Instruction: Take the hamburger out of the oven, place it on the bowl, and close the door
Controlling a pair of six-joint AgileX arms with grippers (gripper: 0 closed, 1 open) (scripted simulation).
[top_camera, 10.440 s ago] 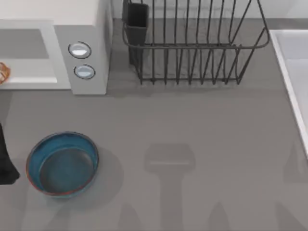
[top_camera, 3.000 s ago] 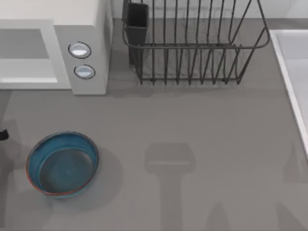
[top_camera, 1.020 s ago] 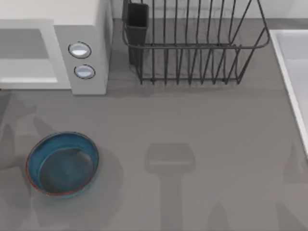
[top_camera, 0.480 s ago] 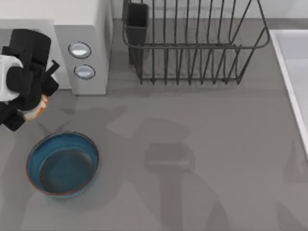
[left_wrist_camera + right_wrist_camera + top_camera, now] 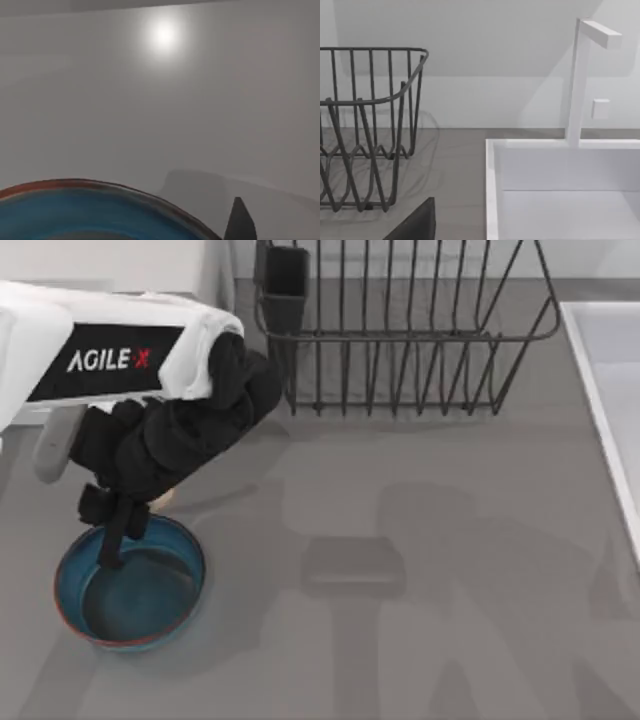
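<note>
The blue bowl (image 5: 150, 600) with its reddish-brown rim sits at the table's front left. Its rim (image 5: 75, 200) also shows in the left wrist view. My left arm reaches in from the upper left, and my left gripper (image 5: 125, 525) hangs over the bowl's far-left rim. It is shut on the hamburger (image 5: 162, 502), of which just a cream-tan sliver peeks out under the black wrist. One dark fingertip (image 5: 240, 222) shows beside the bowl. The oven (image 5: 130, 265) is mostly covered by the arm. The door is out of view. A dark part of my right gripper (image 5: 415, 225) shows near the rack.
A black wire dish rack (image 5: 400, 340) with a dark cup (image 5: 285, 280) stands at the back. The same rack (image 5: 365, 125) shows in the right wrist view. A white sink (image 5: 610, 390) lies along the right edge, with a white post (image 5: 577, 80) behind it.
My left arm has swung in from the left with the hamburger, moving from in front of the oven to above the bowl's far rim. It now covers the oven's front and knobs.
</note>
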